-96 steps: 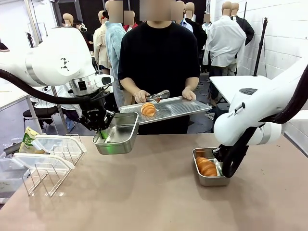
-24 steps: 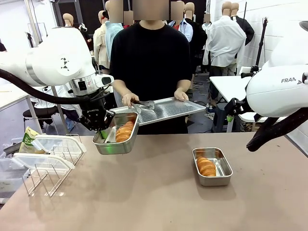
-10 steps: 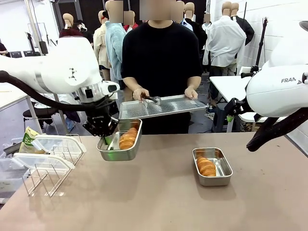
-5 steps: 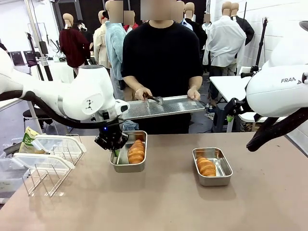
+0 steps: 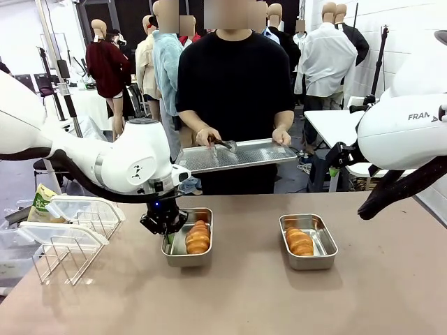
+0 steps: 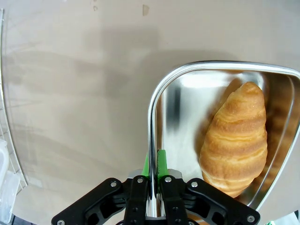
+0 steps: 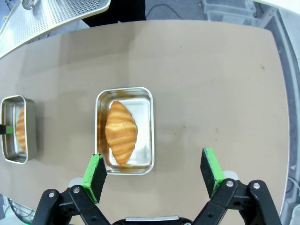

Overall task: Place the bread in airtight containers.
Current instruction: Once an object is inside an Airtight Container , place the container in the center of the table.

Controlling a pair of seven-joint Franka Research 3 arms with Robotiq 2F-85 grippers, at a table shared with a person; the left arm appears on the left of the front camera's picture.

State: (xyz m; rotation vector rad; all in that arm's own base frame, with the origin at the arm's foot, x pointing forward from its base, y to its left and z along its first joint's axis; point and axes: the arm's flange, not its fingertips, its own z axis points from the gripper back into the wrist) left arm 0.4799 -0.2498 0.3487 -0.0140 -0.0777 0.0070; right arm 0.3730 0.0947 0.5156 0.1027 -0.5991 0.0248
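My left gripper (image 5: 166, 229) is shut on the left rim of a steel container (image 5: 204, 257), low over or on the table; a golden bread roll (image 5: 198, 237) lies inside it. In the left wrist view the green pads (image 6: 161, 164) pinch the rim of the container (image 6: 152, 117) with the bread (image 6: 236, 138) to their right. A second container (image 5: 330, 257) with another bread roll (image 5: 299, 241) rests on the table at the right. My right gripper (image 7: 154, 174) hangs open high above that container (image 7: 147, 101) and its bread (image 7: 121, 131).
Across the table a person holds a perforated metal tray (image 5: 251, 155) and tongs (image 5: 223, 144). A wire rack (image 5: 66, 244) with clear lids (image 5: 77, 206) stands at the table's left edge. Bare tabletop lies in front of and between the containers.
My left arm has carried the container with its bread down and to the right, from in front of the tray to the table's surface. The right arm has risen and opened its gripper.
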